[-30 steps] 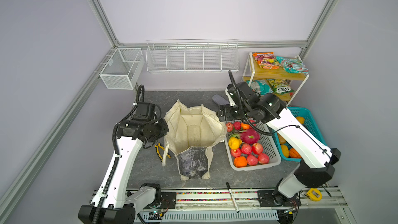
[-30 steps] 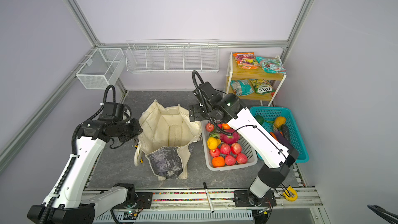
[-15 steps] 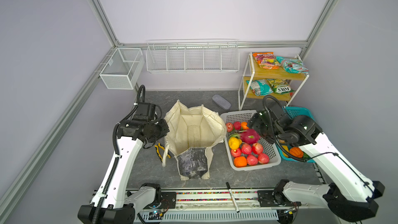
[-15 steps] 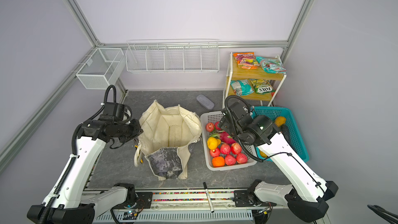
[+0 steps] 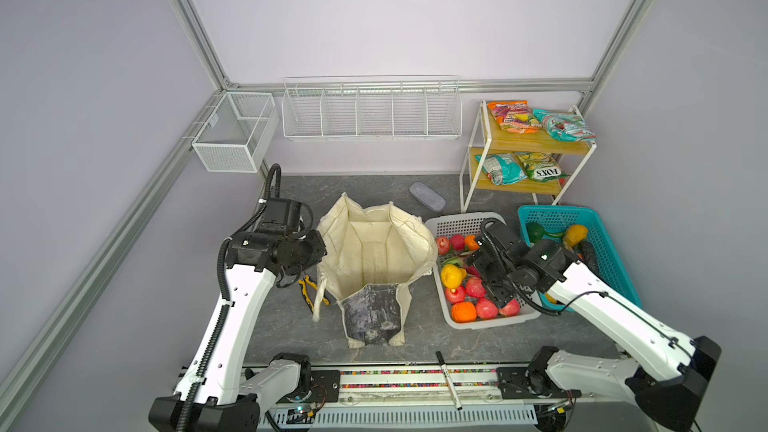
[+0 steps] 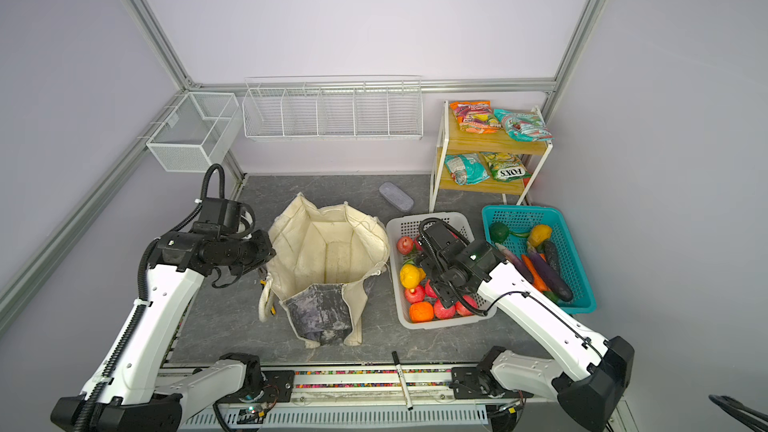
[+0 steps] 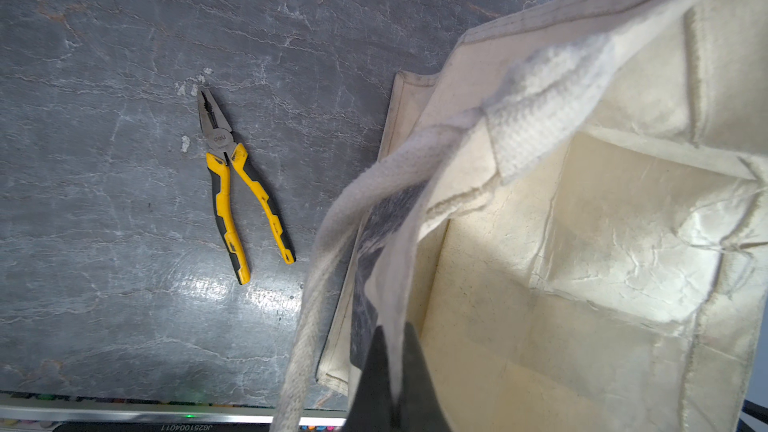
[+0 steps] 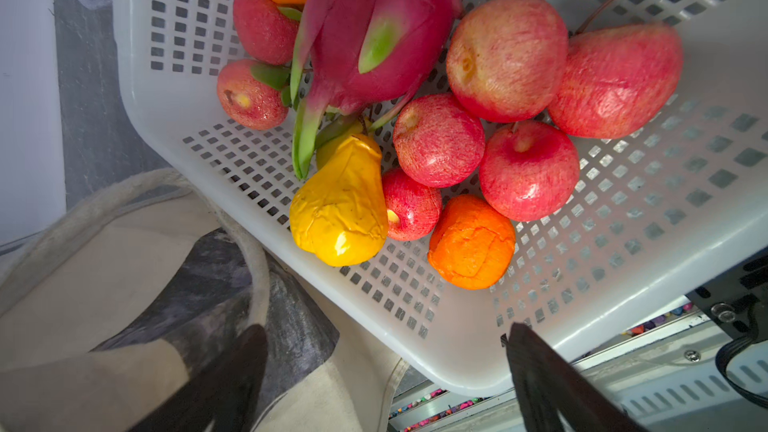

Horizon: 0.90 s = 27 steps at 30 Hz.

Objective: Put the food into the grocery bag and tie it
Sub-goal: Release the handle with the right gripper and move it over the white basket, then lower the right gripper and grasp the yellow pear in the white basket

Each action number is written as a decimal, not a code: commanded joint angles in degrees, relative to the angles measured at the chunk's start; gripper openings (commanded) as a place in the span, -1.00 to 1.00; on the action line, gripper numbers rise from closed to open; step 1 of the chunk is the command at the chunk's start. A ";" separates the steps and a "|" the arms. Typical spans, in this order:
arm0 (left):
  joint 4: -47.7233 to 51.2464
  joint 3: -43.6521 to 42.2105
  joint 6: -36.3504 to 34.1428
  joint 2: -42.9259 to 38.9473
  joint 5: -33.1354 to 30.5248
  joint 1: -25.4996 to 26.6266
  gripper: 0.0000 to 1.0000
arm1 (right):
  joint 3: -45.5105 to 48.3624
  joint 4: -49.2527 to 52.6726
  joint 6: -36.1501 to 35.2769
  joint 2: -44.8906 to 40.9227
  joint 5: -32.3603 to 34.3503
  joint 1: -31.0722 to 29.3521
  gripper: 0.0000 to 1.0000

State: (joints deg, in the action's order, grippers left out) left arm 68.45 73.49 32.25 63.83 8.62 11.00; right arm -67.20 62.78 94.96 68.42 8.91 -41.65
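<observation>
I have the left gripper pinched shut on the rim of the grocery bag, at the bag's 9 o'clock edge in both top views. The cloth runs up between the two dark fingers with one loop handle hanging just beside them. I read that grip as the reason the floppy canvas stands up with its mouth gaping: let go and that side would likely sag inward. The bag sits mid-table, marbled panel toward 6 o'clock, and its inside looks bare, so I judge that none of the food is packed yet. The white basket sits right against the bag at 3 o'clock, which makes for a short carry. It holds the dragon fruit, red apples, an orange and a yellow pear-shaped fruit. The right gripper hangs over that basket with its jaws wide apart and nothing between them, set as wide as a fist-sized fruit needs. From its wrist view, one finger shows over the bag cloth and the other over the basket rim. More produce lies in the teal basket at 3 o'clock beyond the white one, and snack packets sit on the shelf toward 2 o'clock. The pliers at the bag's 8 o'clock and the grey case at 1 o'clock I would leave alone.
</observation>
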 commanded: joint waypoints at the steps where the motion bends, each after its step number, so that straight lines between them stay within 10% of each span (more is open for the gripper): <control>1: 0.77 -0.23 -0.89 -1.22 -1.32 0.25 -1.00 | -0.48 -0.31 7.46 2.85 -3.60 0.40 0.90; 27: 0.99 -1.00 -1.31 -2.83 -2.65 0.26 -1.00 | -2.04 -10.34 5.76 16.64 -9.24 2.89 0.99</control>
State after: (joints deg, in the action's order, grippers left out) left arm 68.47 72.77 32.18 62.24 7.31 11.00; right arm -68.49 52.58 96.84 84.05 2.00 -39.07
